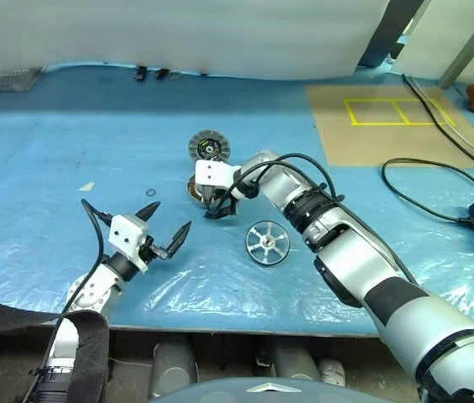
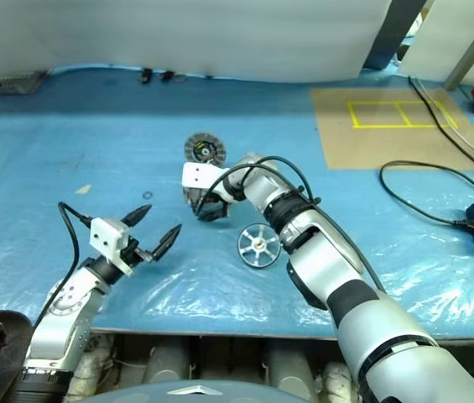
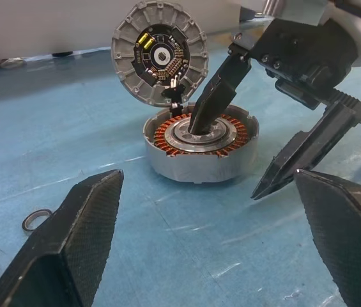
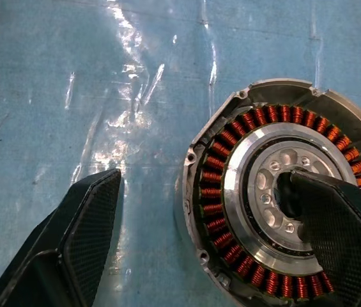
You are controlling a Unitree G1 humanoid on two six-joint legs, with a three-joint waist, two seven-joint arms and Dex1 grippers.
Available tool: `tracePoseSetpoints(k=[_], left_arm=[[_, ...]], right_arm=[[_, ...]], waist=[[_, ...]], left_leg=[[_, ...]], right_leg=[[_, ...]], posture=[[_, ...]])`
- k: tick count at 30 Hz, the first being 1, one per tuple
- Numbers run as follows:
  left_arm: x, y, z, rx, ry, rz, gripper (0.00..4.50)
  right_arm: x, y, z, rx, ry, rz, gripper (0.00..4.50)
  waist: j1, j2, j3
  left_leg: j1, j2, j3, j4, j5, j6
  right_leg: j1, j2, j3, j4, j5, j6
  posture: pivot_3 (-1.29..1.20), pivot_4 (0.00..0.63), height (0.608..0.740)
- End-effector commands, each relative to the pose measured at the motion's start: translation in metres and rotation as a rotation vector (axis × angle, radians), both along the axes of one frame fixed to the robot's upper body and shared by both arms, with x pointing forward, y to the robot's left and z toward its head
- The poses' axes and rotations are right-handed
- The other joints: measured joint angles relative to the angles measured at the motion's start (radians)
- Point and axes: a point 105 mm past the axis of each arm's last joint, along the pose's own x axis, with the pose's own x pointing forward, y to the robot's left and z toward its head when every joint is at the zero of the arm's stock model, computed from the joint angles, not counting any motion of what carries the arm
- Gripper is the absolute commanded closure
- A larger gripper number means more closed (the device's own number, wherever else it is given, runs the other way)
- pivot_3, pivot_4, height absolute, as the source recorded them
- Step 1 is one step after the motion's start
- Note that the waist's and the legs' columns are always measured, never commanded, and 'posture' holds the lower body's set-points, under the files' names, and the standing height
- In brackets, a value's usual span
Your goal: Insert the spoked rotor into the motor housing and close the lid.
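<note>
The rotor point(image 1: 268, 243) lay uninserted at four o'clock from the housing point(image 3: 200, 148), lid point(image 3: 160, 61) open. Right pincer point(image 3: 238, 131) straddled its wall, open; left pincer point(image 1: 164, 229) empty, open.

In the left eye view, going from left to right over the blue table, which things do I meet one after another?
Left gripper → small ring → motor housing with its open lid, the right gripper over it → spoked rotor → brown board with yellow tape → black cable.
</note>
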Motion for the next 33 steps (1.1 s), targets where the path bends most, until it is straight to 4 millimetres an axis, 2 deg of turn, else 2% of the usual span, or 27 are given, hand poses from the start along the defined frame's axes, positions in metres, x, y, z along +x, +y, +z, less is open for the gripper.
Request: tracePoseSetpoints(k=[1, 5, 6, 11, 15, 19, 23, 27, 28, 30, 33], left_arm=[[0.0, 0.002, 0.017, 0.003, -0.073, 0.005, 0.0], [0.0, 0.0, 0.017, 0.004, -0.072, -0.004, 0.0], [0.001, 0.0, 0.017, 0.005, -0.07, -0.007, 0.0], [0.002, 0.001, 0.019, 0.012, -0.075, -0.011, 0.0], [0.004, 0.006, 0.021, 0.02, -0.078, -0.006, 0.0], [0.005, 0.008, 0.021, 0.023, -0.074, -0.007, 0.0], [0.006, 0.007, 0.019, 0.02, -0.067, -0.014, 0.0], [0.008, 0.003, 0.016, 0.026, -0.061, -0.027, 0.0], [0.008, 0.003, 0.016, 0.028, -0.061, -0.026, 0.0], [0.009, 0.003, 0.017, 0.026, -0.064, -0.025, 0.0], [0.009, 0.006, 0.017, 0.027, -0.063, -0.019, 0.0]], right_arm=[[-0.005, -0.001, -0.012, -0.059, 0.02, 0.038, 0.98], [-0.004, -0.003, -0.014, -0.075, -0.005, 0.049, 2.3], [-0.005, -0.004, -0.016, -0.077, -0.001, 0.047, 2.51], [-0.019, -0.009, -0.019, -0.084, 0.06, 0.083, 2.56], [-0.056, -0.009, -0.022, -0.062, 0.15, 0.152, 2.56], [-0.08, -0.008, -0.016, -0.037, 0.16, 0.162, 2.56], [-0.086, -0.009, -0.014, -0.031, 0.15, 0.137, 2.56], [-0.081, -0.008, -0.011, -0.012, 0.105, 0.137, 2.56], [-0.08, -0.008, -0.01, -0.006, 0.097, 0.147, 1.88], [-0.079, -0.008, -0.001, 0.028, 0.083, 0.155, 1.37], [-0.076, -0.007, 0.016, 0.068, 0.034, 0.196, 0.31]], waist=[[0.0, 0.0, 0.0], [-0.002, 0.0, -0.001], [-0.004, 0.0, -0.001], [0.001, 0.002, -0.001], [0.006, 0.001, -0.002], [0.005, 0.001, -0.002], [0.003, 0.001, -0.002], [0.002, 0.001, -0.002], [0.002, 0.001, -0.002], [0.002, 0.001, -0.001], [0.002, 0.001, -0.001]], left_leg=[[0.0, 0.0, 0.0, 0.0, 0.0, 0.0], [0.0, 0.0, 0.0, 0.0, 0.0, 0.0], [0.001, 0.001, 0.0, 0.0, 0.0, 0.0], [0.005, 0.002, 0.0, 0.0, 0.0, 0.0], [0.007, 0.001, 0.0, -0.001, 0.0, 0.0], [0.007, 0.001, -0.001, -0.005, 0.0, 0.0], [0.009, 0.001, -0.001, -0.005, 0.0, 0.0], [0.01, 0.001, -0.001, -0.005, 0.0, 0.0], [0.01, 0.0, -0.001, -0.005, 0.0, 0.0], [0.01, 0.0, -0.001, -0.005, 0.0, 0.0], [0.01, 0.0, -0.001, -0.005, 0.0, 0.0]], right_leg=[[0.0, 0.0, 0.0, 0.0, 0.0, 0.0], [0.0, 0.0, 0.0, -0.001, 0.0, -0.001], [0.0, 0.0, 0.0, -0.001, 0.0, -0.001], [0.003, 0.0, 0.0, 0.0, 0.0, -0.002], [0.006, 0.0, 0.0, -0.002, -0.001, -0.001], [0.006, 0.0, 0.0, -0.004, -0.001, -0.001], [0.006, 0.0, 0.001, -0.004, -0.001, 0.0], [0.007, 0.0, 0.002, -0.004, -0.001, 0.0], [0.007, 0.0, 0.002, -0.004, -0.001, 0.0], [0.007, 0.0, 0.002, -0.004, -0.001, 0.0], [0.007, 0.0, 0.002, -0.004, -0.001, 0.0]], posture=[[0.0, 0.15, 0.74], [0.0, 0.15, 0.74], [0.0, 0.15, 0.74], [0.0, 0.15, 0.74], [0.0, 0.15, 0.74], [0.0, 0.15, 0.74], [0.0, 0.15, 0.74], [0.0, 0.15, 0.74], [0.0, 0.15, 0.74], [0.0, 0.15, 0.74], [0.0, 0.15, 0.74]])
